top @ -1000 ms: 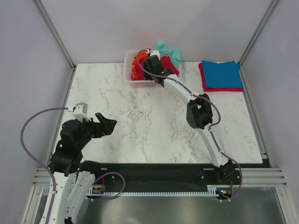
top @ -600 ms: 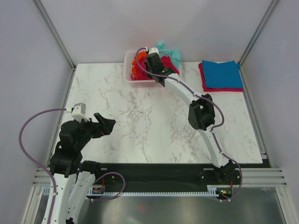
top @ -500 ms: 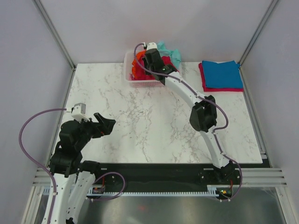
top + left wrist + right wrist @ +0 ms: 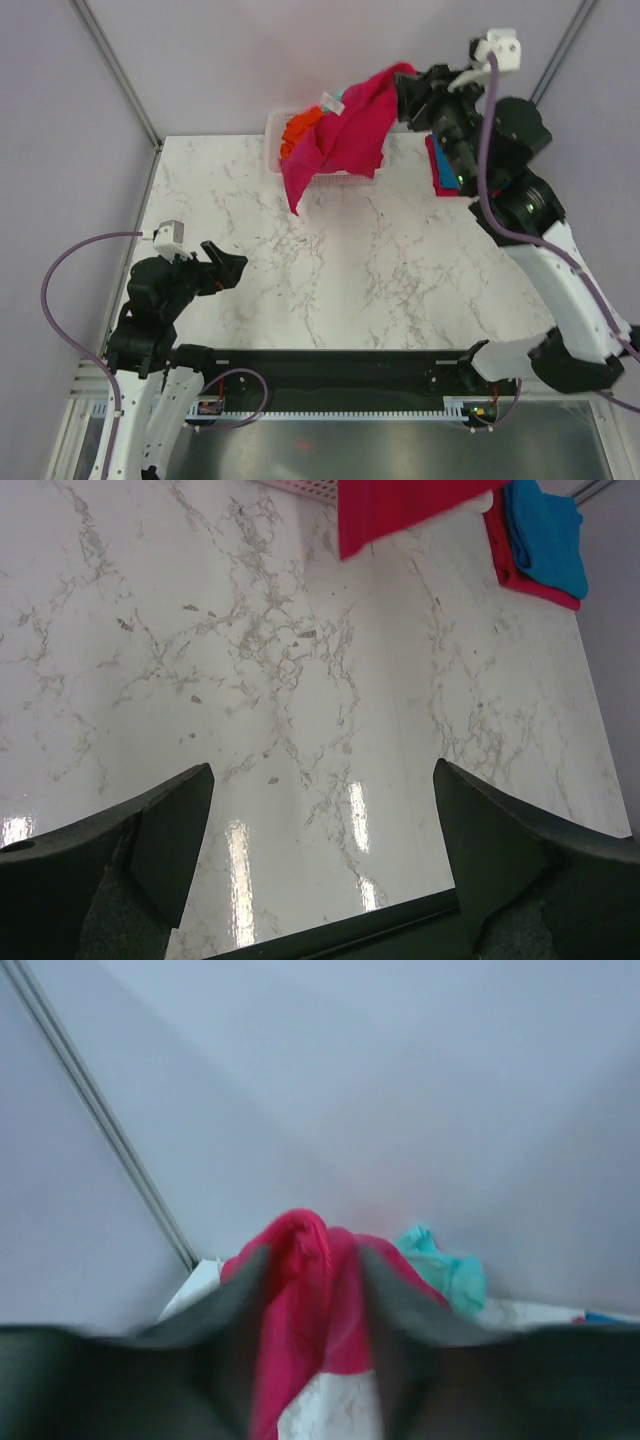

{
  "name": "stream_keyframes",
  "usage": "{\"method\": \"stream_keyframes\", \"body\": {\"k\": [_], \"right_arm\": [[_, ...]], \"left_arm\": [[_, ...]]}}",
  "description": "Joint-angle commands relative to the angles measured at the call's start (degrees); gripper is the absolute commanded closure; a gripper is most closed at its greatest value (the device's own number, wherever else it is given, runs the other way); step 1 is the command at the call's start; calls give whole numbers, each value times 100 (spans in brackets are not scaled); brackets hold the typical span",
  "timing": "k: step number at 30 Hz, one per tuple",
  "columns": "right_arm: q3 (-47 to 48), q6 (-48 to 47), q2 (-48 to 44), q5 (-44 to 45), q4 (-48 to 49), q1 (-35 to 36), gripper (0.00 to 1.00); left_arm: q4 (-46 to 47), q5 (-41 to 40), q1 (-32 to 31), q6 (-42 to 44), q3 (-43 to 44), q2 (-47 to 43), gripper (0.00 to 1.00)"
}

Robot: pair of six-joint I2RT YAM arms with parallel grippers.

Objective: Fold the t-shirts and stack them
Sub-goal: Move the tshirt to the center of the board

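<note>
We record a glossy, smooth marble-patterned counter, a crimson t-shirt of soft matt cloth, a light pink slatted plastic basket, and matt black plastic on the left claw.

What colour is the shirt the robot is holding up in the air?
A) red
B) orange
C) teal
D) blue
A: the right gripper is pinched on a red shirt, which hangs down from it, while the blue shirt lies folded on the table.
</note>
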Motion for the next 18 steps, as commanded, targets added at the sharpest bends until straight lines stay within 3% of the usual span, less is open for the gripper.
{"method": "stream_keyframes", "body": {"k": [1, 2, 5, 9, 11, 14, 16, 18], "right_arm": [[-2131, 373, -628, 742, -342, -26, 21], [-2658, 603, -1135, 909, -438, -35, 3], [-4608, 1989, -1997, 1988, -1368, -358, 2], [-5940, 3213, -3221, 2289, -2283, -694, 2], [-6536, 3557, -3968, 1897, -2426, -703, 2], [-7440, 3768, -4374, 308, -1734, -686, 2], [-7935, 3944, -4148, -859, -820, -537, 3], [-8096, 4259, -3341, -735, -388, 365, 3]], "left_arm": [[103, 33, 50, 39, -14, 24, 2], [103, 33, 50, 39, -14, 33, 2], [112, 51, 50, 39, -5, 121, 2], [95, 94, 50, 39, 3, 349, 1], [86, 103, 50, 39, 12, 428, 1], [95, 86, 50, 31, 12, 402, 1], [95, 68, 58, 31, 12, 376, 1], [95, 60, 76, 31, 12, 367, 1]]}}
